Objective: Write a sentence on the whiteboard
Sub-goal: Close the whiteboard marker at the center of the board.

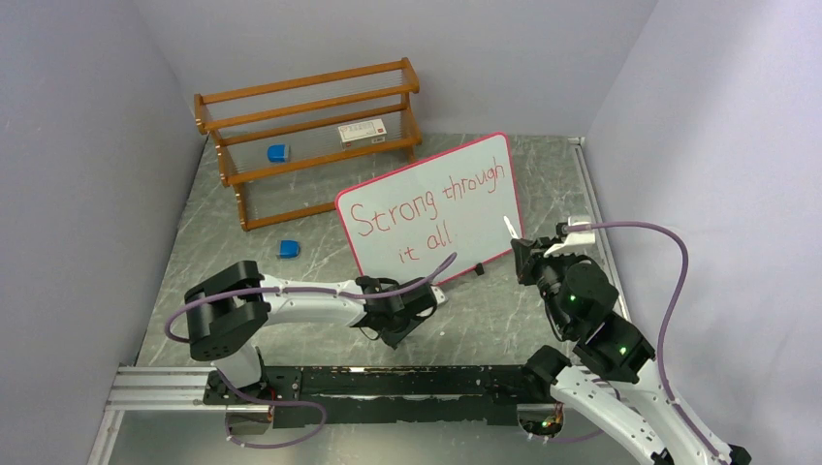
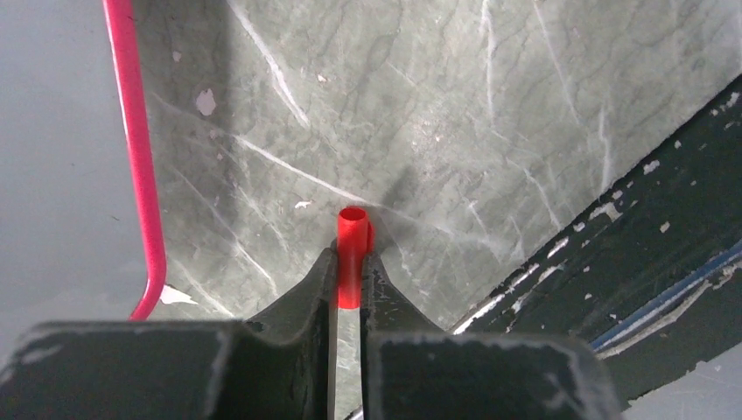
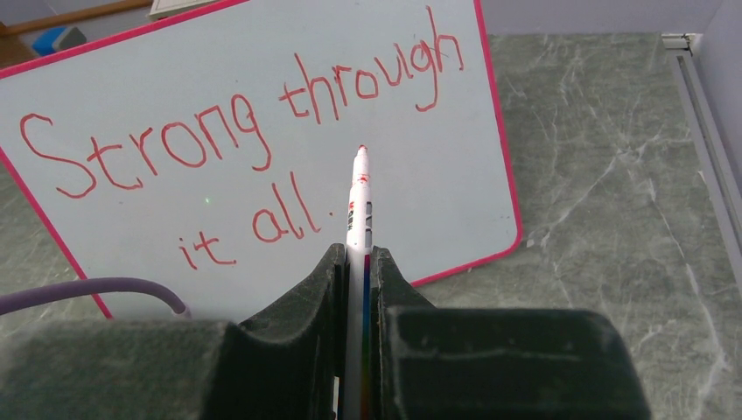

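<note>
The sentence (image 1: 426,208), "Strong through it all.", looks complete on the whiteboard (image 1: 490,208), which stands propped mid-table, nearer than the wooden rack (image 1: 308,140). The right gripper (image 3: 354,258) clenches the uncapped marker (image 3: 359,201), tip pointing at the board. The left gripper (image 2: 350,262) pinches the red cap (image 2: 352,236) low over the table. Capping seems next: the cap's mouth must line up with the tip.

Lilac walls (image 1: 78,145), grey marble tabletop (image 1: 204,252), wooden rack (image 1: 310,97)

The grey marbled bench (image 1: 485,325) carries the whiteboard (image 1: 456,228), propped on small black feet, a wooden rack (image 1: 310,126) far left, and a small blue block (image 1: 288,249) before the rack.
</note>
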Robot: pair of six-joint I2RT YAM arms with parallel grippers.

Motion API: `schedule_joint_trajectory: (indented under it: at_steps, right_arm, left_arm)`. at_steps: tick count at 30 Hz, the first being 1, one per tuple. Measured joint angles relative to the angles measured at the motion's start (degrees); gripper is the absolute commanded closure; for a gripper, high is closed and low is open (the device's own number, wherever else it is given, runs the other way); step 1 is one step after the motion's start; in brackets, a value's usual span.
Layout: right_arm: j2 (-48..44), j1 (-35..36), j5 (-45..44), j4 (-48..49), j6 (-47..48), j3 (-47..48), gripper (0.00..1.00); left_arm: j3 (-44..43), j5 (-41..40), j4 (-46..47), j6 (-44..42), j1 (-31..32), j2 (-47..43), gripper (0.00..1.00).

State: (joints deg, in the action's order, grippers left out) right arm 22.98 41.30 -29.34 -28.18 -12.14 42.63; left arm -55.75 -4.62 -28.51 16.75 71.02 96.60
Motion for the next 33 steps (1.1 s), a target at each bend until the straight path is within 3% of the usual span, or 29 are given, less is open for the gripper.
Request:
schedule_joint_trajectory:
  at_steps: [9,17,24,33]
  right_arm:
    - [-0.3,0.0,0.4,0.0,0.0,0.0,1.00]
    - [1.8,0.0,5.2,0.0,-0.2,0.0,1.00]
    - [5.8,0.0,13.0,1.5,-1.6,-0.1,1.00]
    - [7.9,0.0,28.0,10.8,-4.9,-3.1,1.00]
  left_arm:
    - [1.6,-0.7,-1.3,-0.6,0.0,-6.3,0.95]
    - [0.0,-6.0,-5.3,-4.2,0.0,-15.1,0.95]
    - [-7.0,-12.7,-10.2,-12.2,0.0,-25.4,0.95]
    - [-13.7,-18.3,-15.3,-26.3,0.0,-32.4,0.95]
